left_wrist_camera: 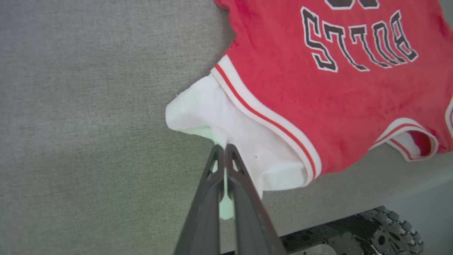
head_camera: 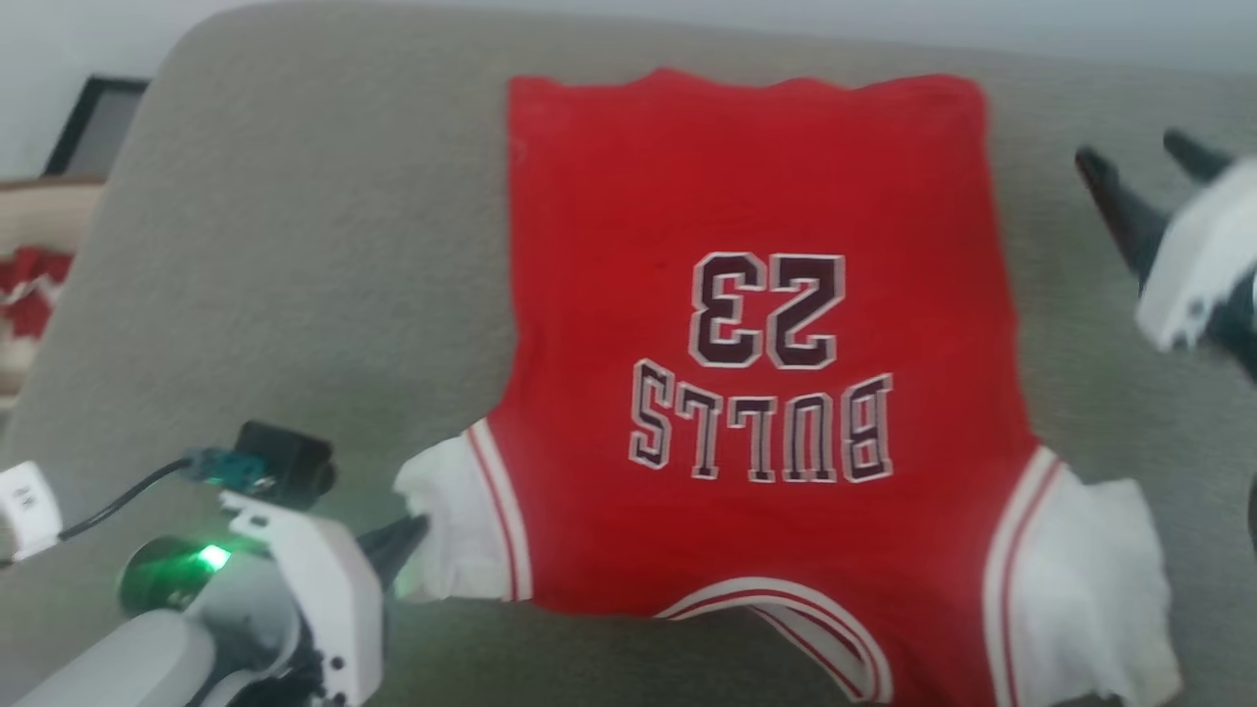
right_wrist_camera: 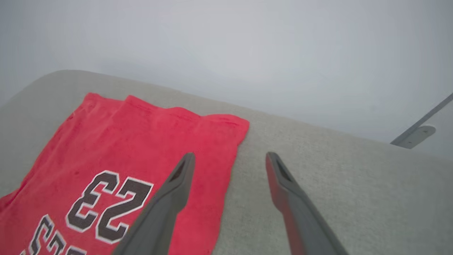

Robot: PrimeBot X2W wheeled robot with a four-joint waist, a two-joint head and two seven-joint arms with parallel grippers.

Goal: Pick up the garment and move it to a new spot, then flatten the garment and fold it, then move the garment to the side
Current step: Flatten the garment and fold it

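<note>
Left gripper nearest: fingers pressed together on the white sleeve of the garment, cloth pinched between them. Right gripper spread wide, nothing in it, hovering over the grey cushion just beside the shirt's far right edge. Garment lies chest-up on the cushion, hem far, collar near (print reads upside-down from the head). Body looks mostly flat; both sleeves rumpled, collar end close to the cushion's front edge. My read: placed, flattening underway. Left to do: smooth sleeves, fold, move aside.
</note>
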